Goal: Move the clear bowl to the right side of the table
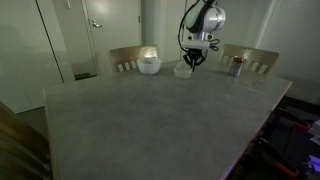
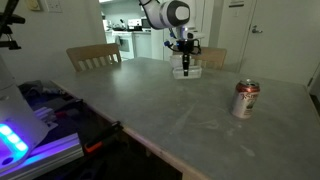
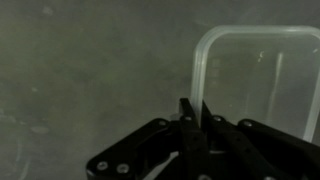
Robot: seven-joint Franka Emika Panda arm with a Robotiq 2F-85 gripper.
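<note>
The clear bowl [image 3: 260,75] is a see-through squarish container with a thick rim. It sits near the far edge of the grey table [image 1: 150,120] in both exterior views [image 1: 185,69] [image 2: 189,72]. My gripper [image 3: 195,112] is shut on the bowl's near rim, with the rim pinched between the two fingertips. In the exterior views the gripper [image 1: 191,60] [image 2: 184,62] points straight down onto the bowl. I cannot tell whether the bowl rests on the table or is slightly lifted.
An opaque white round bowl [image 1: 149,65] stands beside the clear bowl. A small metallic can [image 1: 237,66] [image 2: 246,100] stands on its other side. Wooden chairs [image 1: 128,57] [image 1: 256,58] [image 2: 93,57] stand at the table's far edge.
</note>
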